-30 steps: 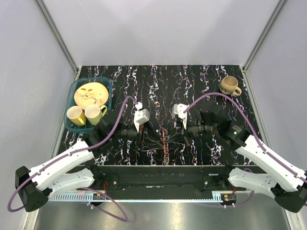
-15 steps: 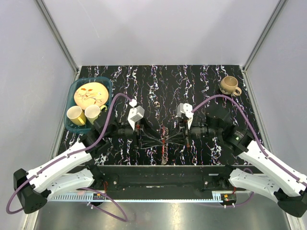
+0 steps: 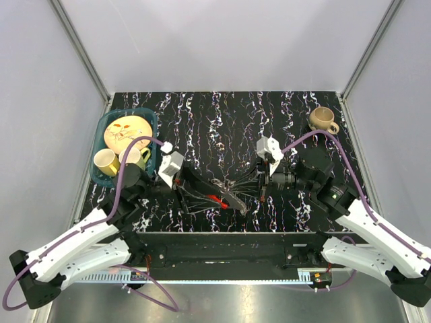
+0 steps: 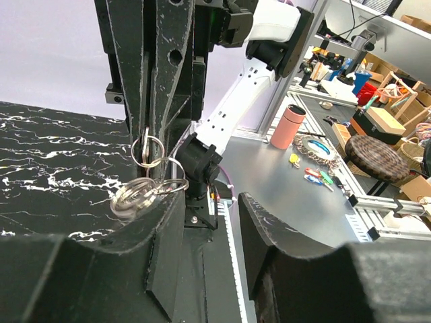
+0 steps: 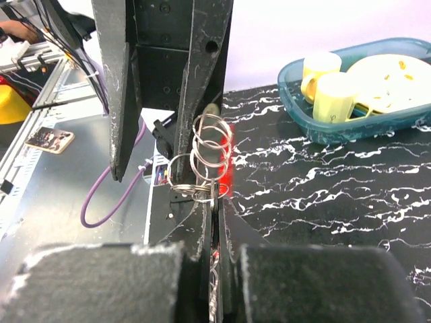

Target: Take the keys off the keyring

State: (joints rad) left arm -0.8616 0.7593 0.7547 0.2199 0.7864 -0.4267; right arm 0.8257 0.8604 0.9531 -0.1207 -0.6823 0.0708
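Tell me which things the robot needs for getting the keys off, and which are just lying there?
For the job:
keyring
keys, bunched at the ring
right gripper, pinching the keyring
left gripper, open beside it

Just lying about:
basket
plate and yellow mugs in the basket
brown mug

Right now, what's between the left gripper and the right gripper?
Just the keyring, its silver loops bunched where the left gripper and right gripper nearly meet. The right wrist view shows it clearest.
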